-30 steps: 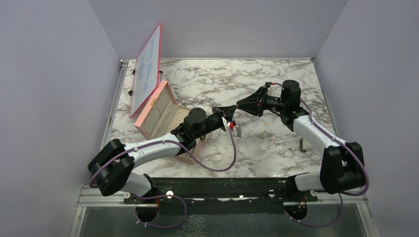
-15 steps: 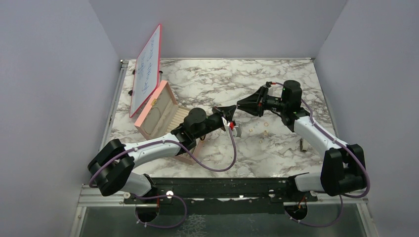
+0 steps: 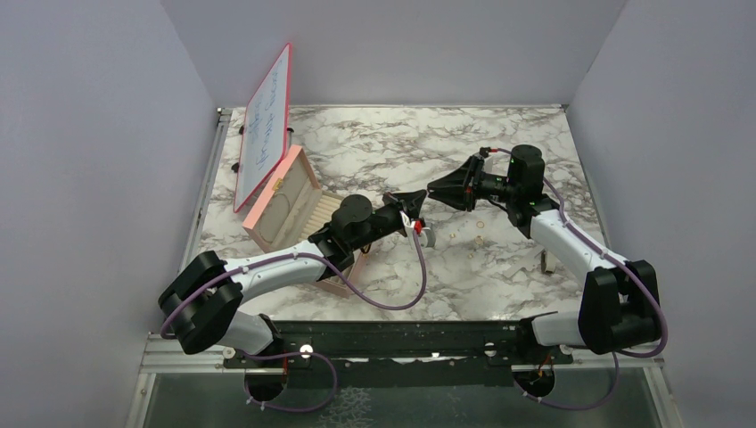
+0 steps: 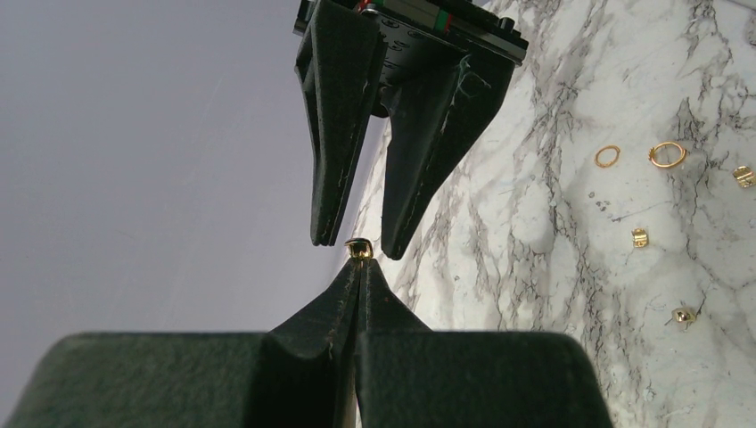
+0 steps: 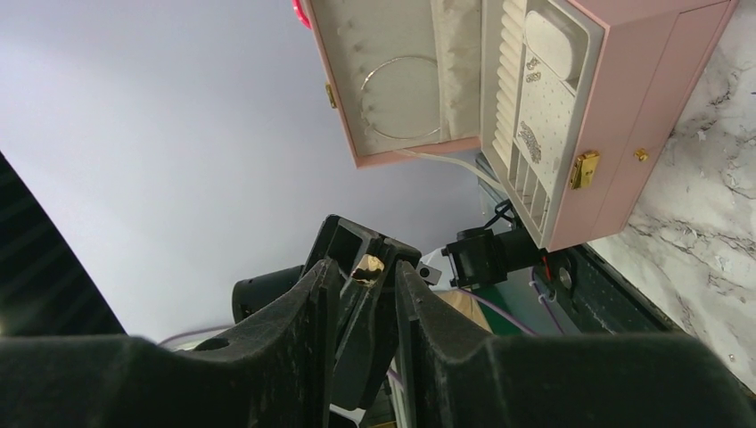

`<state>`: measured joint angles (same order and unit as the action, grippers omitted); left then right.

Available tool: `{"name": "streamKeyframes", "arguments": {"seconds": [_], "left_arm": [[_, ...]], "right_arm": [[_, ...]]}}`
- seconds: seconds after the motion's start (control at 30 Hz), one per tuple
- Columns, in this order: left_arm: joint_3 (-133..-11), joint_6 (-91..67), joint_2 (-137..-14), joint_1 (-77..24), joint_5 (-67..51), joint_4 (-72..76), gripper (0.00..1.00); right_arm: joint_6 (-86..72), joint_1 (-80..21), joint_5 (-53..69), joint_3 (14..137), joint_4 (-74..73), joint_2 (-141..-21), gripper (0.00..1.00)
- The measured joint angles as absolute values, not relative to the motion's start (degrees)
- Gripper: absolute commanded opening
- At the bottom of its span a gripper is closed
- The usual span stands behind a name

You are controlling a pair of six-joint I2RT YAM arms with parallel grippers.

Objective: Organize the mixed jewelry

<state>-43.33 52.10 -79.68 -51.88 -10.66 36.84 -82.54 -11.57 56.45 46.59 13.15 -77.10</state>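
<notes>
My left gripper [image 4: 358, 265] is shut on a tiny gold stud [image 4: 358, 249] held at its very tip, raised above the table. My right gripper [image 5: 361, 267] is open and faces it tip to tip, with one of its fingers [image 4: 337, 143] on each side of the stud and a small gap to it. The stud also shows in the right wrist view [image 5: 368, 265]. In the top view the two grippers meet over the table's middle, left [image 3: 416, 199] and right [image 3: 432, 189]. Loose gold rings [image 4: 607, 156] [image 4: 668, 154] and studs [image 4: 638, 236] lie on the marble.
The open pink jewelry box [image 3: 285, 201] stands at the left, under my left arm; its compartments [image 5: 535, 98] hold small silvery pieces. A whiteboard [image 3: 266, 125] leans behind it. More gold pieces [image 3: 479, 227] and a small silvery piece [image 3: 546, 261] lie on the marble table [image 3: 374, 143].
The right arm has shifted very slightly. The grippers stay tip to tip with the stud between them.
</notes>
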Motion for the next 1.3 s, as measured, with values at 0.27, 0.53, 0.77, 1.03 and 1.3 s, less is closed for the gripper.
{"name": "streamKeyframes", "arguments": {"seconds": [0.27, 0.53, 0.77, 1.03, 1.3], "left_arm": [[-43.4, 52.1, -79.7, -51.9, -10.7, 36.8, 0.00], [-43.5, 51.7, -79.8, -51.9, -10.7, 36.8, 0.00], [-44.2, 51.7, -80.1, -51.9, -10.7, 36.8, 0.00], [-44.3, 51.7, -80.6, -51.9, -10.7, 36.8, 0.00], [-44.3, 50.4, -80.6, -51.9, -10.7, 36.8, 0.30]], "right_arm": [[-82.1, -11.6, 56.5, 46.7, 13.0, -77.3, 0.27], [-81.5, -11.6, 56.6, 47.0, 12.9, -77.9, 0.29], [-81.2, -11.6, 57.4, 47.0, 13.0, -78.0, 0.22], [-81.0, -11.6, 57.8, 47.0, 13.0, -78.1, 0.12], [-80.6, -11.6, 57.7, 47.0, 13.0, -78.1, 0.08]]}}
